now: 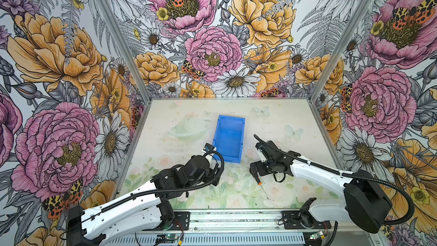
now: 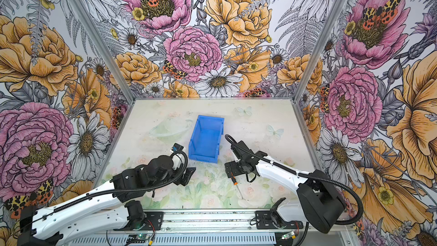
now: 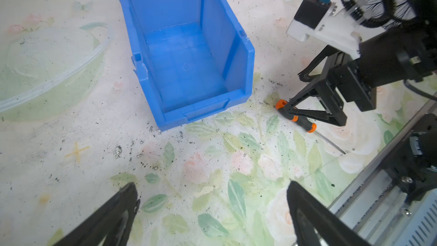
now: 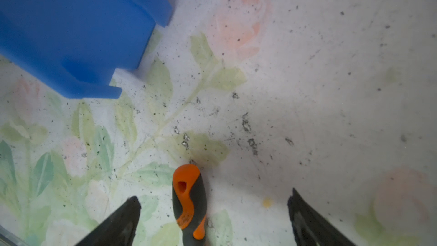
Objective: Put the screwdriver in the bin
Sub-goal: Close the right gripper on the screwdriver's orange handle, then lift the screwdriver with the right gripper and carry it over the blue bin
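Slim orange-and-black-handled screwdriver [image 1: 260,183] lies lower centre, outside the empty rectangular blue plastic bin [image 1: 227,157].
Right gripper [image 4: 214,197] straddles it, jaws spread, gripping nothing; pickup and drop remain.

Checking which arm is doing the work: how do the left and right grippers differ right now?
The right gripper straddles the screwdriver handle without touching it; the left gripper has only bare table between its fingers. The left gripper faces the bin at its low end; the right gripper faces past its corner. Both are open, holding nothing.
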Robot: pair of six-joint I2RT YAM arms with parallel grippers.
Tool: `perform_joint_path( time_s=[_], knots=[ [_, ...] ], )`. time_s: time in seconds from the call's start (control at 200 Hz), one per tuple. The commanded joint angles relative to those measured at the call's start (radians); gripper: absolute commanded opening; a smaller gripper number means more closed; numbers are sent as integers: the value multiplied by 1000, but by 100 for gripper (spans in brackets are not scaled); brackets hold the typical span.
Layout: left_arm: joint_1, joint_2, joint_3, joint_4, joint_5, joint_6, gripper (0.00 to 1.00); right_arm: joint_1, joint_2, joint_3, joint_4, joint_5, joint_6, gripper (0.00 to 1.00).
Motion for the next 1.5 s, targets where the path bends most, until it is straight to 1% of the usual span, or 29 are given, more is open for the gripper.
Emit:
perform_joint_path(
  time_s=[0.0, 0.08, 0.105, 0.165, 0.3, 0.38, 0.44, 0.626, 0.706, 0.711, 0.796, 0.951, 1.086, 1.181, 1.206, 1.366, 1.496],
  knots=[
    [-2, 17, -13, -15, 11, 40, 99, 22, 4, 7, 11, -2, -14, 97],
    [6, 15, -15, -15, 43, 59, 99, 34, 21, 15, 8, 13, -15, 93],
    [8, 11, -14, -14, 47, 65, 99, 39, 25, 19, 7, 20, -17, 91],
    [9, -6, -10, -15, 36, 75, 99, 52, 40, 26, 2, 42, -20, 86],
    [11, -72, -16, -15, 13, 75, 99, 81, 70, 32, -5, 85, -10, 83],
    [7, -105, -30, -14, 22, 71, 99, 95, 87, 40, -11, 103, -5, 78],
    [4, -116, -30, -12, 24, 71, 99, 103, 100, 47, -12, 114, 3, 70],
    [3, -111, -32, -1, 47, 77, 99, 129, 154, 51, -11, 135, 39, 55],
    [2, -115, -33, 1, 46, 82, 99, 130, 165, 45, -11, 148, 61, 45],
    [2, -116, -33, 1, 45, 82, 99, 143, 165, 45, -11, 148, 65, 45],
    [2, -129, -31, 0, 29, 93, 99, 164, 167, 37, -9, 163, 96, 36],
    [7, -149, -33, 1, 9, 97, 99, 188, 169, 34, -8, 182, 130, 26],
    [12, -146, -33, 4, 17, 99, 99, 197, 169, 46, -11, 192, 148, 11],
    [12, -147, -36, 7, 20, 96, 99, 197, 138, 62, -14, 194, 175, 1],
    [12, -149, -37, 12, 21, 92, 99, 199, 125, 68, -15, 197, 186, 0],
    [18, -168, -58, 38, 15, 69, 99, 202, 12, 115, -15, 224, 275, 0],
    [32, -186, -77, 47, -20, 41, 99, 203, -36, 193, -32, 250, 303, 0]
  ],
)
